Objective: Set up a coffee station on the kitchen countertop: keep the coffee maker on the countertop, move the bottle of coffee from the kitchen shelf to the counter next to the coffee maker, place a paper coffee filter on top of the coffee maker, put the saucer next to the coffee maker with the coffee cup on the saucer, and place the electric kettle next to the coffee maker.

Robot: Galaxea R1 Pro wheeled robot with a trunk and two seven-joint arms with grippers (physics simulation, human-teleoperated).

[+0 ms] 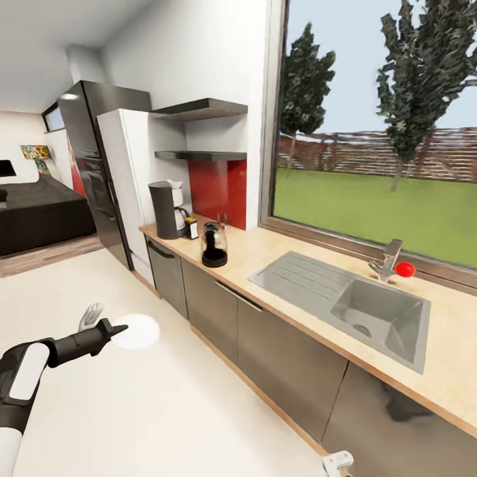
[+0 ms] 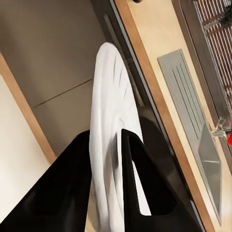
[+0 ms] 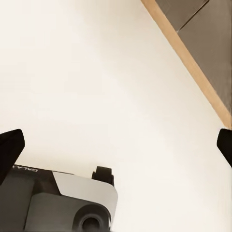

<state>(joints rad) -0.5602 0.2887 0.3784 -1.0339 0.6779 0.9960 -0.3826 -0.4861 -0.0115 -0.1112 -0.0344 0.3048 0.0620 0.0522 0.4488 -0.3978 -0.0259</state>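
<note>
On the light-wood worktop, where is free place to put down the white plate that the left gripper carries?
Bare light-wood worktop lies between the translucent kettle with black base and the steel sink. The corner by the tall dark grey coffee maker is crowded. The left gripper holds the round white saucer.

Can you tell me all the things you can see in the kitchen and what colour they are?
coffee maker: one, dark grey, far end of the countertop.
paper coffee filter: one, white, by the coffee maker's top.
bottle of coffee: one, black with white label, beside the coffee maker.
electric kettle: one, brownish with black base, on the countertop.
kitchen countertop: one, light wood, under the window.
sink: one, steel, set into the countertop.
shelves: two, dark, on the wall.
fridge: one, black, past the counter.
saucer: one, white, held over the floor.
left pincer: one, black, shut on the saucer.
right pincer: one, black tips, open, over the floor.
</note>
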